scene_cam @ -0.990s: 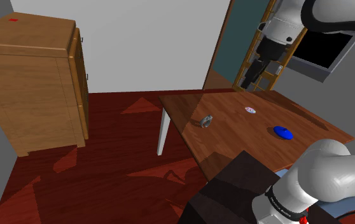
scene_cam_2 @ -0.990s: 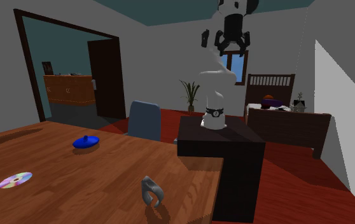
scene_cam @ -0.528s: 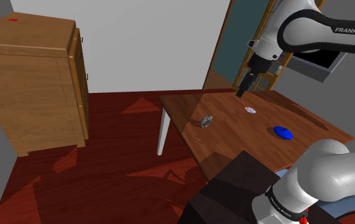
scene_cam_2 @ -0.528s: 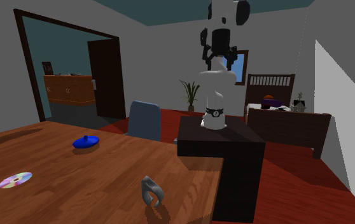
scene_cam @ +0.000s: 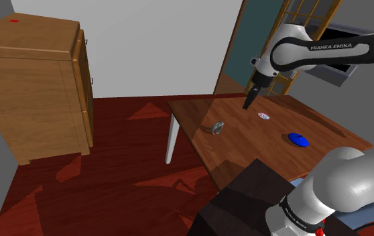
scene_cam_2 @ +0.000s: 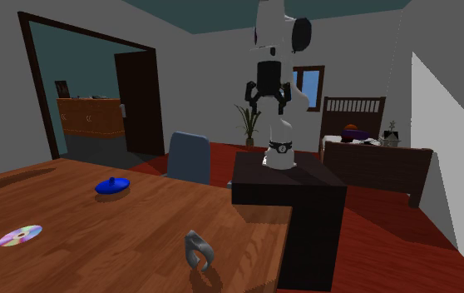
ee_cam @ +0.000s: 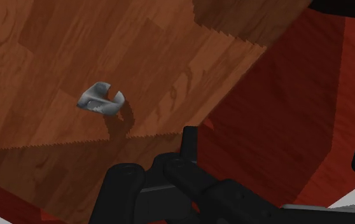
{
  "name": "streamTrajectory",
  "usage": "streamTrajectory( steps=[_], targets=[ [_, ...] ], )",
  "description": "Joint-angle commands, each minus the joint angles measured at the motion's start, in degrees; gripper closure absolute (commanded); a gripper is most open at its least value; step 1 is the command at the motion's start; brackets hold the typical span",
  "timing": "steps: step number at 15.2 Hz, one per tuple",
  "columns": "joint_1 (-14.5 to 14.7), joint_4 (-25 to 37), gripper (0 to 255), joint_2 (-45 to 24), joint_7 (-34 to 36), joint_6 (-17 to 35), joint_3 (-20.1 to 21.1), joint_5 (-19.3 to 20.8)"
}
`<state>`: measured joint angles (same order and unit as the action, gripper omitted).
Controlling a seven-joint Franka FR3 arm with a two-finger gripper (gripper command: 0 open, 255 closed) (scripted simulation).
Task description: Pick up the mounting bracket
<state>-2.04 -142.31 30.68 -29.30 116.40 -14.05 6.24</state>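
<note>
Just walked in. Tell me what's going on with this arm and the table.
The white arm is after the small grey bracket, which lies untouched on the wooden table, near its edge. The black pincer hangs open in the air, well above the bracket, holding nothing. A shiny disc and a blue dish also lie on the table, apart from the bracket.

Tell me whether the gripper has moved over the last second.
Yes. In the shoulder view the gripper has dropped and shifted left, closer to the disc on the table.
</note>
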Motion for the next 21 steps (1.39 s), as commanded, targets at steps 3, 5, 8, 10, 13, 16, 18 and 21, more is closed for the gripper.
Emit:
streamTrajectory(
  steps=[3, 5, 8, 10, 13, 16, 18, 21],
  targets=[
    [0.2, 0.5, 0, -7.1, -6.4, 6.3, -4.2, 0.2],
    [0.5, 1.5, 0, -11.3, -9.7, 9.2, -6.2, -0.3],
    [1.1, 3.6, 0, -18.0, -15.2, 13.2, -8.9, -2.2],
    [1.4, 5.4, 0, -22.8, -19.1, 15.6, -10.5, -4.3],
    [1.5, 8.8, 0, -30.3, -25.5, 18.6, -12.1, -8.4],
    [0.5, 12.9, 0, -37.9, -32.1, 20.7, -12.4, -13.2],
    [-0.7, 16.1, 0, -43.0, -36.2, 21.6, -11.8, -16.3],
    [-3.4, 21.5, 0, -50.3, -41.5, 22.4, -10.2, -20.2]
  ],
)
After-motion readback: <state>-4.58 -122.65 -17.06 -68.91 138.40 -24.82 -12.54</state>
